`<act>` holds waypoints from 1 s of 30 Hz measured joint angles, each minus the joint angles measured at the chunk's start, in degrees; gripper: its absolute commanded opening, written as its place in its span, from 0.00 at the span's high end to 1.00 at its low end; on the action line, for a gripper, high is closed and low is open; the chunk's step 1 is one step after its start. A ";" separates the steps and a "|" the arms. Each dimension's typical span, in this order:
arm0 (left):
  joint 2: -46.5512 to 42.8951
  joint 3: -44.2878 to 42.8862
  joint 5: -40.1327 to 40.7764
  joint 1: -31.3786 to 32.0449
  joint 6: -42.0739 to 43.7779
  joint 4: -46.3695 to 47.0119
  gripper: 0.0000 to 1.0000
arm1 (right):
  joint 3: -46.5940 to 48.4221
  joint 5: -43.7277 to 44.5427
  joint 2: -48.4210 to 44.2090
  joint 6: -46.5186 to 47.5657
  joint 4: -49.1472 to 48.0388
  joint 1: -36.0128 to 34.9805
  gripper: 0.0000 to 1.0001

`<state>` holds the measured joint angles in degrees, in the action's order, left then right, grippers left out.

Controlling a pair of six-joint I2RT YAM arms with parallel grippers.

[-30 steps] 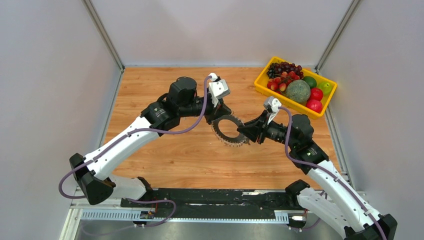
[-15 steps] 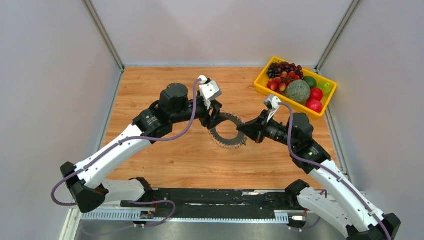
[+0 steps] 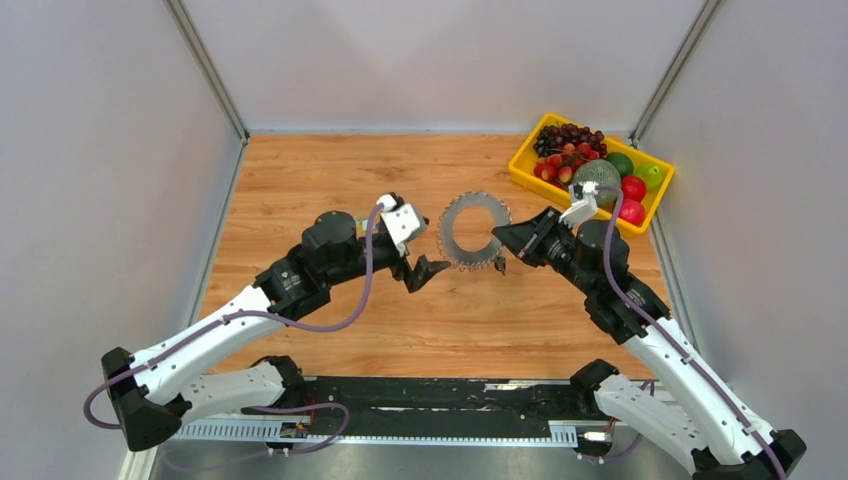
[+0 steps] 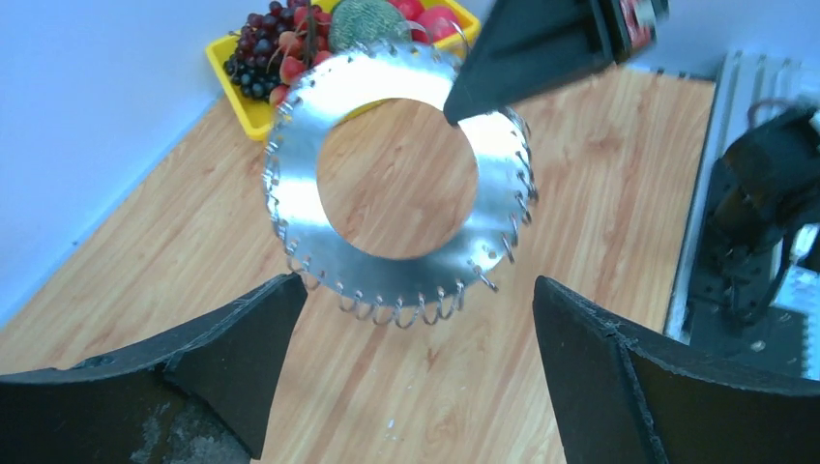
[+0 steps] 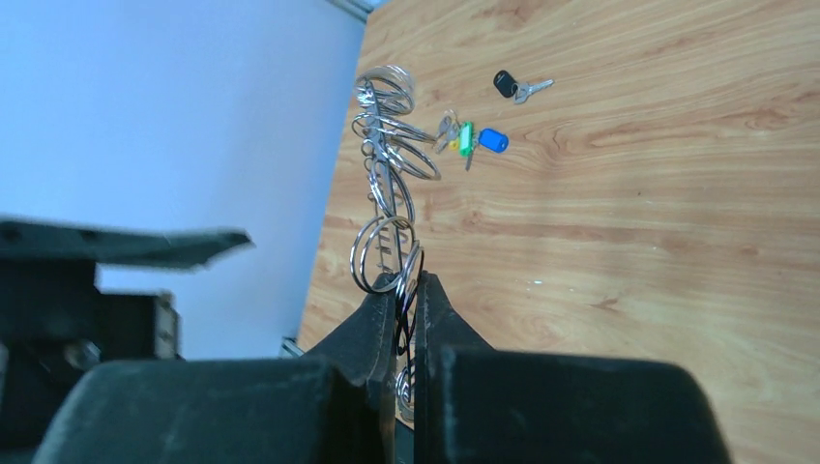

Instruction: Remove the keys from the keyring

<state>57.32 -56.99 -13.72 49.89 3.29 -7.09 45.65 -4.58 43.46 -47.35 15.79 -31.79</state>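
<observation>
The right fingers (image 3: 500, 238) are pinched shut on the keyring (image 3: 452, 222), gripping its right-hand rim. The right wrist view looks along the closed fingers, with the thin metal edge clamped between them and the keyring rising edge-on from the tips. Small wire loops (image 5: 385, 253) stand in a row along that rim. In the left wrist view the keyring is a flat silver disc with a round open centre, and the same loops hang all around its outer edge. There the black right fingers bite the upper right part of the disc, and the wood of the tabletop (image 3: 330, 170) shows through the hole.

The left fingers (image 3: 427, 270) are spread wide and hold nothing. They sit just left of and below the keyring, apart from it, with their two black tips pointing toward its lower rim.

In the right wrist view, keys (image 5: 512, 85) lie on the tabletop beyond the keyring: one with a black head, and near it a small bunch with green and blue tags. No key can be seen hanging from the loops.

A yellow tray (image 3: 520, 165) of fruit sits at the far right corner of the tabletop, behind the right arm
</observation>
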 measured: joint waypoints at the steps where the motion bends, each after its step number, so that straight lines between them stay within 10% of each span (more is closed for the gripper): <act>1: -0.26 1.27 0.98 1.38 1.95 0.72 0.00 | 0.90 1.11 0.24 -1.97 1.01 0.00 1.00; 23: 5.49 12.15 15.96 12.11 43.01 19.87 0.01 | 6.84 2.95 5.20 -21.51 10.34 0.09 1.00; 27: 8.26 12.07 14.03 12.39 43.91 19.63 0.30 | 7.02 2.08 5.20 -22.27 10.36 0.09 1.00; 30: 10.47 10.95 13.84 12.50 44.19 18.73 0.80 | 7.26 1.27 5.20 -22.82 10.29 0.09 1.00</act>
<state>67.79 -46.04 0.12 62.39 47.48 11.64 52.90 -3.31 48.66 -70.17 26.09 -31.70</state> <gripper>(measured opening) 0.583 0.037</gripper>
